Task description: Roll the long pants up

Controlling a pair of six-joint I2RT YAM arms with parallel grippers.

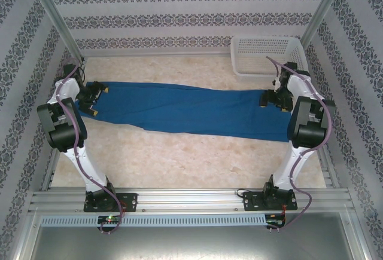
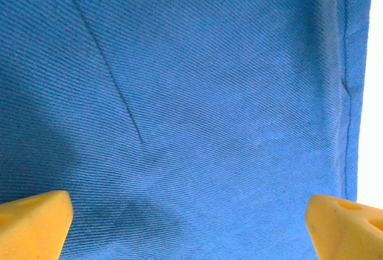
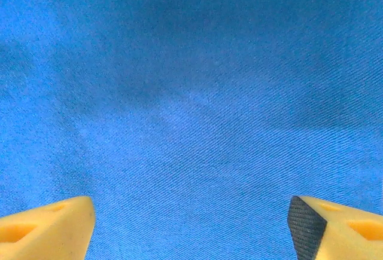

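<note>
Patterned wallpaper lines the walls around a pale, mottled table in the top view. The long pants lie spread flat across it, running from the far left to the right side and slanting a little nearer toward the right. A white basket stands at the far right corner, just beyond the cloth and apart from it. The left gripper sits over the left end of the pants and the right gripper over the right end. Each covers the bit of fabric beneath it, so from above it is hard to tell which end is the waist or whether the fingertips touch the cloth.

On the left wrist camera, 2 yellow fingers stand in the bottom corners with a wide gap between them, so the jaws are spread. Blue twill lies beneath and between them. A thin crease slants down from the upper left, and a stitched seam runs down the right side beside a narrow white strip cut off by the frame edge.

On the right wrist camera, 2 yellow fingers are likewise wide apart, the right one showing a black pad. Smooth blue fabric runs past every edge, its borders out of frame.
</note>
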